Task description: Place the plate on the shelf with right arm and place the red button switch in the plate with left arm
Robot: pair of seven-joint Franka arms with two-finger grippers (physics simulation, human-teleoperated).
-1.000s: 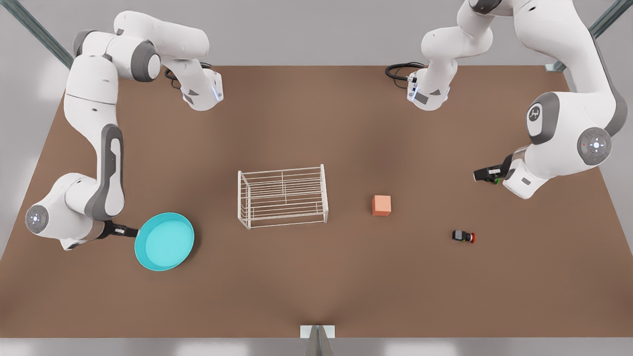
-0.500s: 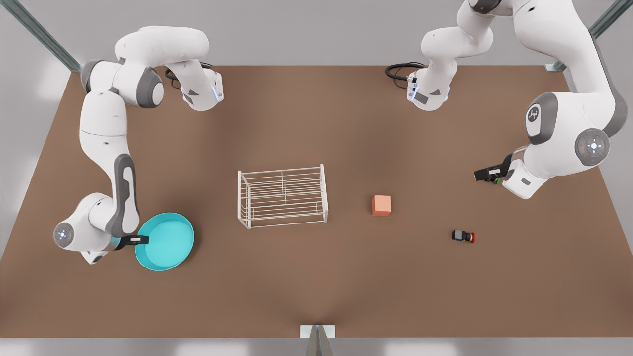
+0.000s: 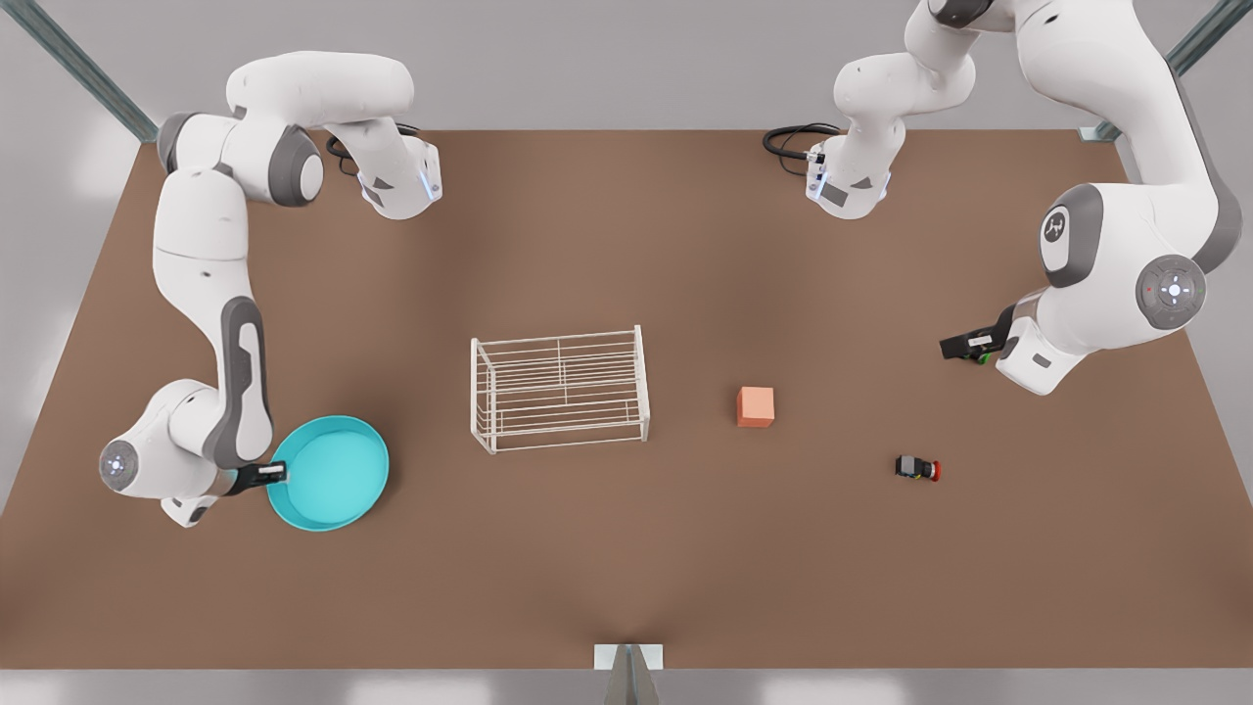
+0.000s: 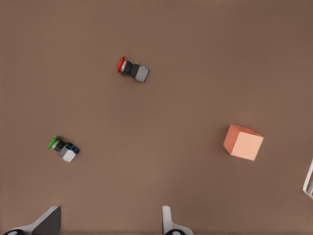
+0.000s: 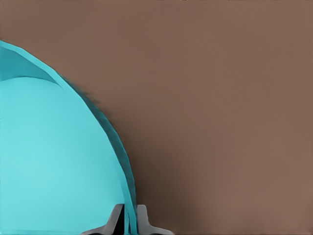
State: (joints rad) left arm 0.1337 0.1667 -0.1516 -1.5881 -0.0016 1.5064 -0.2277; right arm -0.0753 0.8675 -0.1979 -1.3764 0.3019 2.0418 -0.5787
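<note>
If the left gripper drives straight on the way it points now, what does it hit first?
Most likely the bare table. The left gripper, open, points down at it; the green switch sits off to one side, the red button switch farther out.

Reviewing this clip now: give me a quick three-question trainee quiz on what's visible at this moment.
1. True or false: the plate already sits on the shelf.
2. What do the right gripper fingers pinch? A) plate rim B) salmon cube C) shelf bar
3. Fill in: the left gripper hangs open near the ____-capped switch, apart from the red button switch.

Key: 1 false, it is at the front view's left, by the table; 2 A; 3 green.
</note>
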